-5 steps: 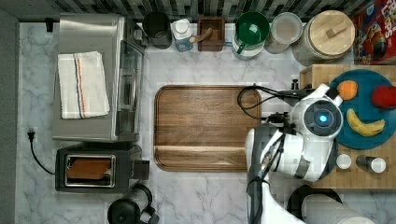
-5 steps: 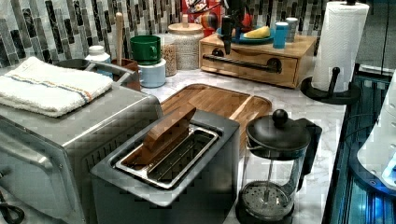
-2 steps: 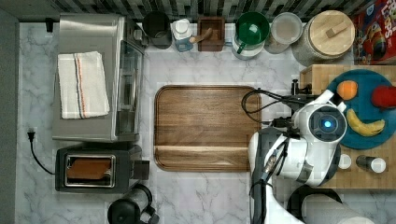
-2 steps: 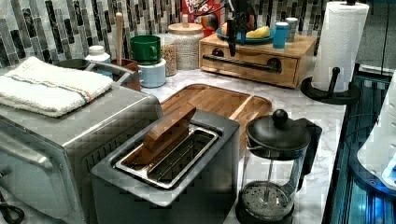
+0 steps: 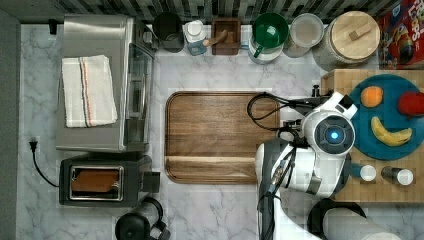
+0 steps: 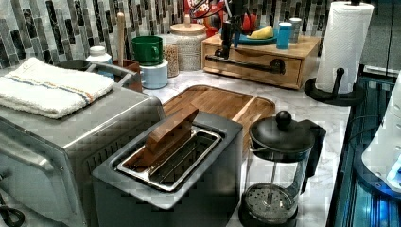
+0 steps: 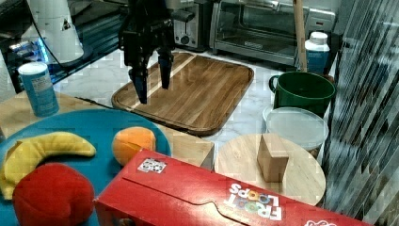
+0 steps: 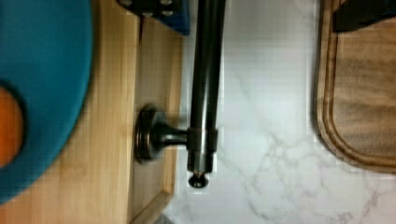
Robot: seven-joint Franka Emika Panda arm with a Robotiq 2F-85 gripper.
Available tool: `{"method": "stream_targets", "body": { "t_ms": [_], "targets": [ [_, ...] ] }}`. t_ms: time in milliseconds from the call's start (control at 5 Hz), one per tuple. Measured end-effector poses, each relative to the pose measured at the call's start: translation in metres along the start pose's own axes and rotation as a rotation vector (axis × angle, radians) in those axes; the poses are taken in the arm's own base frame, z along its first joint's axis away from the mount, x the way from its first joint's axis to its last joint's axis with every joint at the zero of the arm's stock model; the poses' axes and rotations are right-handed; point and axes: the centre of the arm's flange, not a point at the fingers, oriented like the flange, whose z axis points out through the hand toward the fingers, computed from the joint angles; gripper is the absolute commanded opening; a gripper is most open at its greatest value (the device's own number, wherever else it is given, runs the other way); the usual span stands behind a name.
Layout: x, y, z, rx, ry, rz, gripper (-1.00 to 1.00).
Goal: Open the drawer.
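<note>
Above the drawer [image 6: 255,64], at the wall-side end of its black bar handle [image 8: 205,84], my claw [image 7: 151,80] hangs with its fingers spread and nothing between them. That bamboo box sits shut on the marble counter [image 5: 220,210], just beside the dark wooden tray [image 5: 220,135], with a teal plate [image 5: 385,117] on top. I judge the risk to be coming down off the bar's end, closing on air, or nudging the plate's rim.
</note>
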Motion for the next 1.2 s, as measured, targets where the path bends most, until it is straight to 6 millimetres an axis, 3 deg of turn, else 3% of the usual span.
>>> {"method": "stream_targets", "body": {
  "t_ms": [400, 800, 1200],
  "targets": [
    [-0.005, 0.011, 0.011, -0.007, 0.023, 0.019, 1.0],
    [-0.018, 0.022, 0.037, -0.001, -0.003, 0.057, 1.0],
    [-0.032, -0.004, 0.058, -0.017, -0.063, 0.075, 1.0]
  ]
}}
